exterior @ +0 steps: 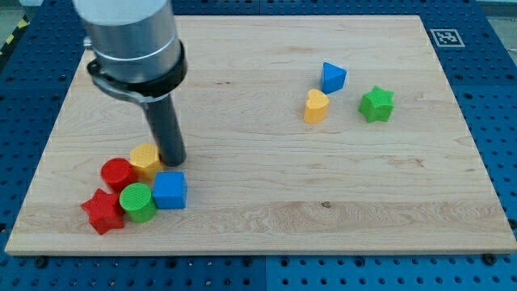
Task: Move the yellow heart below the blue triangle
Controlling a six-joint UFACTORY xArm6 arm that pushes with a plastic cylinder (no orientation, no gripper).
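My tip [174, 162] rests near the table's [266, 186] bottom-left corner, just beside the yellow hexagon [146, 159]; no claw shows. The yellow heart [316, 106] sits just below-left of the blue triangle [332, 77], toward the top-right.

Pale wooden board [266, 202] — smooth, visible grain, matt plastic-looking blue triangle [332, 78], yellow heart [316, 106], dark matt rod [166, 129]

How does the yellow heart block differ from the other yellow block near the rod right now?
The yellow heart block lies at the view's upper right, just below-left of the blue triangle block; the yellow hexagonal block sits lower left, in a cluster. My tip is beside the hexagonal block, far from the heart. Both are yellow and similar in size.
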